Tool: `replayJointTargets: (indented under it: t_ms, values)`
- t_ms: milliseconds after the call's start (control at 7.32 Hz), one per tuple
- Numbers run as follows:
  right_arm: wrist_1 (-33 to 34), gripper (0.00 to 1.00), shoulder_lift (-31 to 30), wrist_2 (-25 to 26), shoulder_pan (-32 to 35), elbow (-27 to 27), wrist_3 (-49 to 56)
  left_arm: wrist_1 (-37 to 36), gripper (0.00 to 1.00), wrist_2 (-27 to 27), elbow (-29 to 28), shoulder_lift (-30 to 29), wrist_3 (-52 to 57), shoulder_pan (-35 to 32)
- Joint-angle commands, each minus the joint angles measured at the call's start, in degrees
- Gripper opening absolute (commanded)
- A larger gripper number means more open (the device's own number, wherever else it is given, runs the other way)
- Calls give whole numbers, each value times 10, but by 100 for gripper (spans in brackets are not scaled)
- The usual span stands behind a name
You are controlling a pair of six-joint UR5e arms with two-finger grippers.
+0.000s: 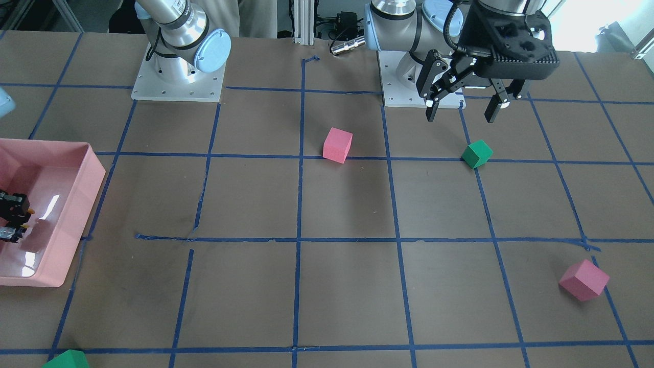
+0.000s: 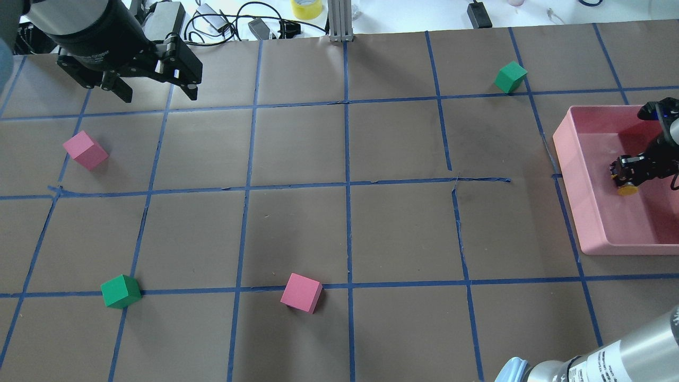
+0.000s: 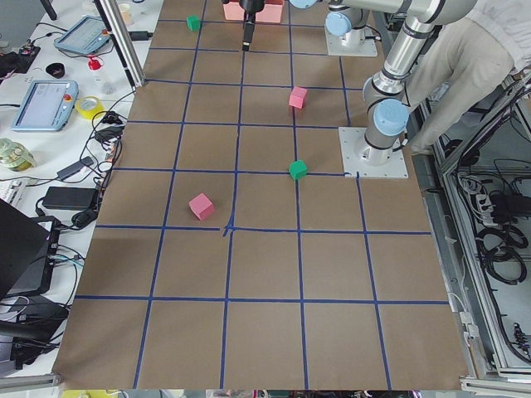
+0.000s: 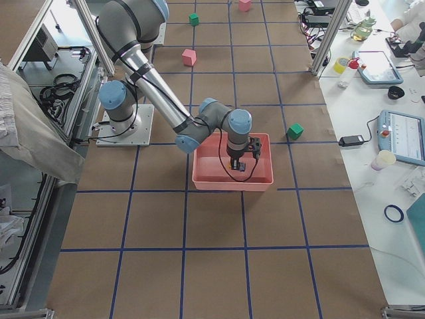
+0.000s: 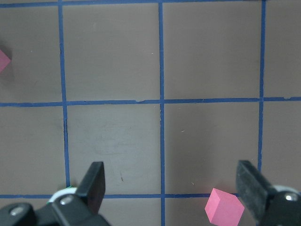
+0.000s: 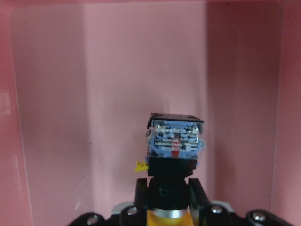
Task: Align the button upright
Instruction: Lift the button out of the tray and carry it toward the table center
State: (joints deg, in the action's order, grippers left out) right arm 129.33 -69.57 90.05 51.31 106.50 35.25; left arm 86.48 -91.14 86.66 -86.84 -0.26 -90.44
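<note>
**Yellow-capped push-button clamped in the right gripper inside the pink plastic tray**

The right gripper reaches down into the tray, its two fingers closed narrowly on the push-button's black body. In the right wrist view the yellow cap sits lowest, between the fingers, and the silvery-blue contact end points away towards the tray's floor. Whether the push-button touches the floor cannot be told.

The left gripper hangs above the brown paper-covered desk with its fingers spread wide and nothing between them. Well below it, a green foam cube sits on a blue tape line. A pink foam cube rests near the desk's middle
</note>
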Motion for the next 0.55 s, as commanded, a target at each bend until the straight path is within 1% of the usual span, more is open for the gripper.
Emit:
replayJointTargets:
  t_ms: [0, 273, 410]
  values:
    - [-52, 0, -50, -2, 16, -35, -7, 0, 100, 0, 0, 0, 0, 0]
    - [-107, 0, -70, -2, 49, -76, -5, 0, 100, 0, 0, 0, 0, 0]
    - [-166, 0, -85, -1, 78, -105, -8, 0, 100, 0, 0, 0, 0, 0]
